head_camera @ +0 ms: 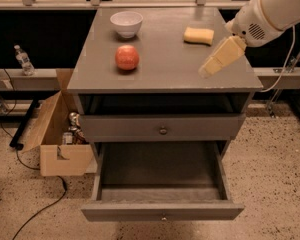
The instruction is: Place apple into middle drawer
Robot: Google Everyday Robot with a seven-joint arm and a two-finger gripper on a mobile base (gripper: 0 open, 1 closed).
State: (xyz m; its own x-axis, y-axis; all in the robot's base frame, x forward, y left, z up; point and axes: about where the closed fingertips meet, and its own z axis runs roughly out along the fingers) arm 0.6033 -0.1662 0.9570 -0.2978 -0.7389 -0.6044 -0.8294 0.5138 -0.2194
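Observation:
The red-orange apple (127, 57) sits on the grey cabinet's top (160, 79), left of the middle, in front of the white bowl (126, 23). The middle drawer (162, 184) is the lowest drawer in view; it is pulled out and nothing shows inside it. My gripper (210, 70) hangs over the right part of the cabinet top, below the yellow sponge (199, 35) and well to the right of the apple. It holds nothing that I can see.
A shut drawer front with a round knob (163, 130) sits above the open drawer. An open cardboard box (55, 134) with bottles stands on the floor at the left. A water bottle (22, 60) stands on a low shelf. A cable runs on the floor.

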